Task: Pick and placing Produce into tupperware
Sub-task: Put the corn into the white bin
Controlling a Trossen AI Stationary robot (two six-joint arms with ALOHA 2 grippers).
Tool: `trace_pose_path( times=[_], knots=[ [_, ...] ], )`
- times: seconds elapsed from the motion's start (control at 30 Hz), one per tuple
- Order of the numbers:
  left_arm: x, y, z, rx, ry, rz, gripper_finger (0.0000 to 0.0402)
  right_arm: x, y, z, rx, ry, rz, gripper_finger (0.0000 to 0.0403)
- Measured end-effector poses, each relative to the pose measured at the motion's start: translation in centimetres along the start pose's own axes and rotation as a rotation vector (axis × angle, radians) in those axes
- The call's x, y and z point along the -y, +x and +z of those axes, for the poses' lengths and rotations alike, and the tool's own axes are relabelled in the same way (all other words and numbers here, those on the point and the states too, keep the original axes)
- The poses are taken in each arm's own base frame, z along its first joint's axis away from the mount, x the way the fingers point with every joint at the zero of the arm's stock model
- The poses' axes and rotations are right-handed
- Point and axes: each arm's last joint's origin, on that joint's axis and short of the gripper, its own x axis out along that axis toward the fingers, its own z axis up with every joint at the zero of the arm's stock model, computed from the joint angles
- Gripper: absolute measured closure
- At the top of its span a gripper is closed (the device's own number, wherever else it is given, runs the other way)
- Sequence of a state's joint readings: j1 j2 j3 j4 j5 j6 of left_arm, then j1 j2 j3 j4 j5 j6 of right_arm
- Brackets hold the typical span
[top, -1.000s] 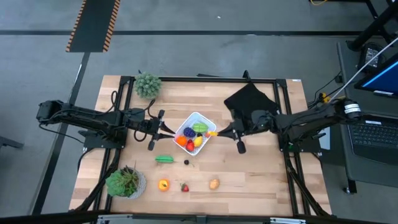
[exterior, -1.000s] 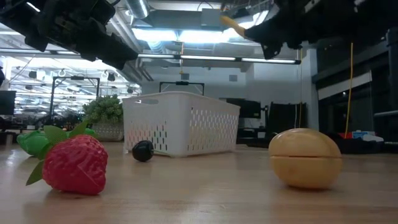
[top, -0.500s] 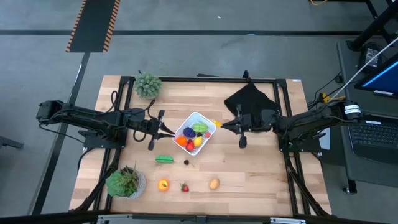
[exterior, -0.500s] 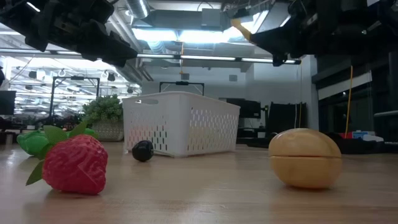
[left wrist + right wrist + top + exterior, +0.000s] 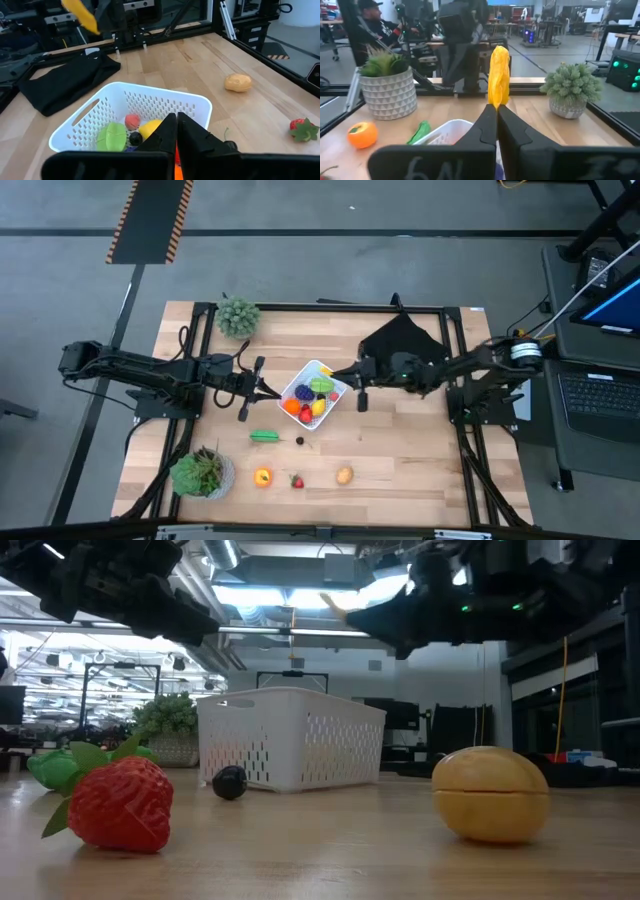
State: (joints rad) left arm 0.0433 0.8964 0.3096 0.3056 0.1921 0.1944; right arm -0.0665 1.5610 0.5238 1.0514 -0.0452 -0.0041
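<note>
Right gripper [image 5: 497, 112] clamped on a long yellow toy fruit [image 5: 499, 75], hovering at the 3 o'clock rim of the white perforated square container [image 5: 314, 393] mid-table, which holds several small coloured produce pieces; left gripper [image 5: 177, 125], fingers pressed together and empty, at its 9 o'clock side.

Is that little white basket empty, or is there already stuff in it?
Partly filled. The white basket already holds several toy pieces, green, yellow, red, orange and purple. The right gripper holds a yellow piece above it, not yet dropped in.
</note>
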Motion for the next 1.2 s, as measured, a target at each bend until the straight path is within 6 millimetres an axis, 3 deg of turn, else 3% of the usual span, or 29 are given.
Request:
trace_pose_path(
  times=[0.23, 0.5, 0.67, 1.0, 1.2],
  knots=[
    [0.1, 0.0, -0.3, -0.031, -0.006, -0.006, 0.0394, 0.4, 3.6, -0.4, -0.052, 0.007, -0.003, 0.0399],
    [0.1, 0.0, -0.5, -0.05, -0.011, -0.011, 0.037, 1.8, 7.0, 1.5, -0.395, 0.058, -0.01, 0.0398],
    [0.1, 0.0, -0.5, -0.051, -0.01, -0.011, 0.0356, 2.6, 7.9, 3.1, -0.612, 0.185, -0.005, 0.0398],
    [0.1, 0.0, -0.5, -0.054, -0.011, -0.011, 0.0333, 3.3, 10.1, 3.6, -1.031, 0.275, -0.016, 0.0398],
    [0.1, 0.0, -0.6, -0.057, -0.012, -0.012, 0.0321, 3.6, 11.7, 3.9, -1.106, 0.25, -0.006, 0.0398]
  ],
)
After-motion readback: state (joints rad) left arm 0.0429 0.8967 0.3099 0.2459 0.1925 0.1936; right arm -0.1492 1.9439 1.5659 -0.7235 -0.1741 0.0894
